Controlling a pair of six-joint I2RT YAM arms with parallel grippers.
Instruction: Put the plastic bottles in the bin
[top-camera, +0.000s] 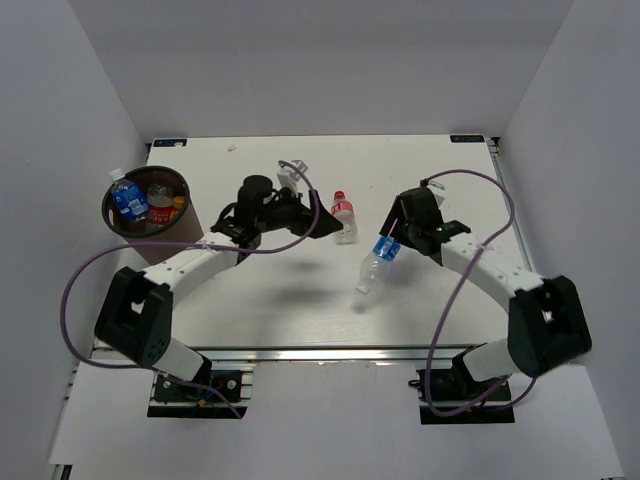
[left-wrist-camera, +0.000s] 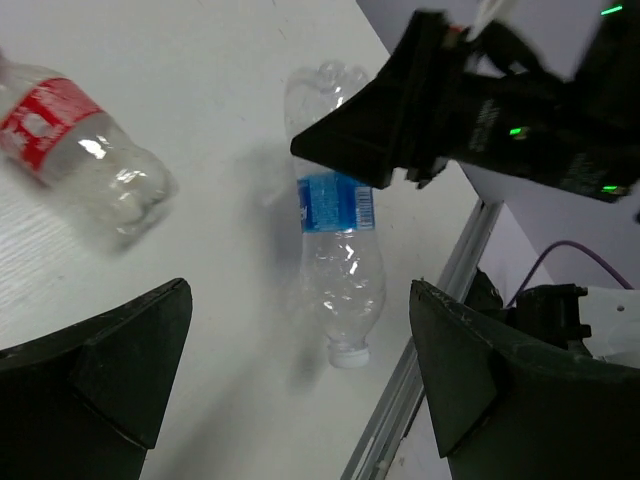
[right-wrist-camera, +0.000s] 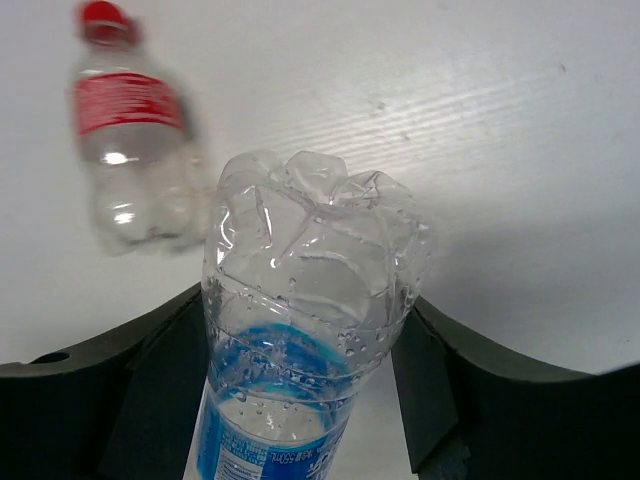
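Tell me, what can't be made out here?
Top view: the bottles inside the bin, too small to count.
Right wrist view: the cap of the blue-label bottle, cut off by the bottom edge.
Left wrist view: the print on the red-label bottle, blurred.

Five plastic bottles (top-camera: 344, 215), one bin (top-camera: 107, 208), two arms (top-camera: 200, 262)

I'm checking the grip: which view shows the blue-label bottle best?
Left wrist: the whole blue-label bottle shows, base to cap, gripped by the right hand. Right wrist crops it to base and label; top external shows it small.
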